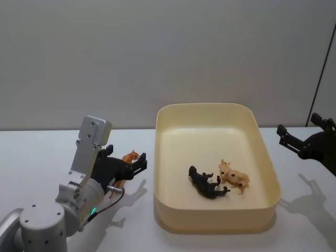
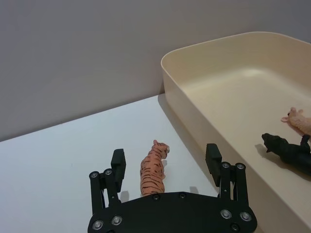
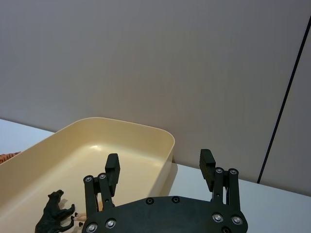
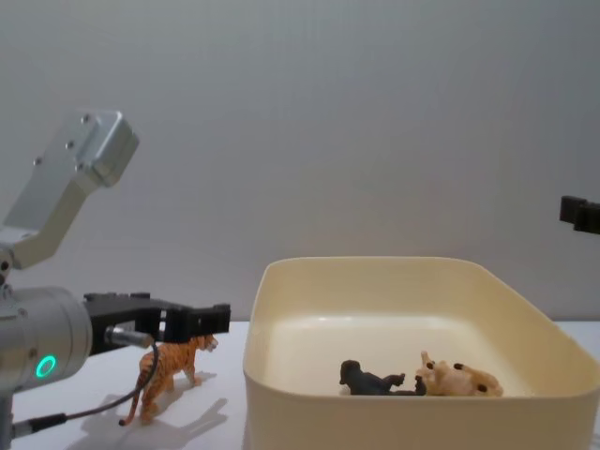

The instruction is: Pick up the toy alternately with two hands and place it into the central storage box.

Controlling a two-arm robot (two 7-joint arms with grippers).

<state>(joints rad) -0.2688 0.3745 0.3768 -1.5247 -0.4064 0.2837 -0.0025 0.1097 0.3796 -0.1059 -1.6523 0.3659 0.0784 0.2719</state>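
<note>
An orange striped toy tiger (image 2: 154, 167) stands upright on the white table, left of the cream central storage box (image 1: 168, 157). My left gripper (image 2: 165, 162) is open, one finger on each side of the tiger (image 4: 167, 372), without touching it. In the head view the tiger (image 1: 130, 156) peeks out just behind that gripper (image 1: 135, 165). A black toy animal (image 1: 207, 184) and a tan spotted one (image 1: 234, 177) lie inside the box. My right gripper (image 3: 159, 165) is open and holds nothing; it hovers right of the box (image 3: 97, 145), above the table (image 1: 302, 139).
The white table (image 1: 42, 157) runs back to a plain grey wall. The box (image 4: 412, 309) has tall smooth walls and its rim rises well above the tiger. Bare tabletop lies to the left of the tiger and to the right of the box.
</note>
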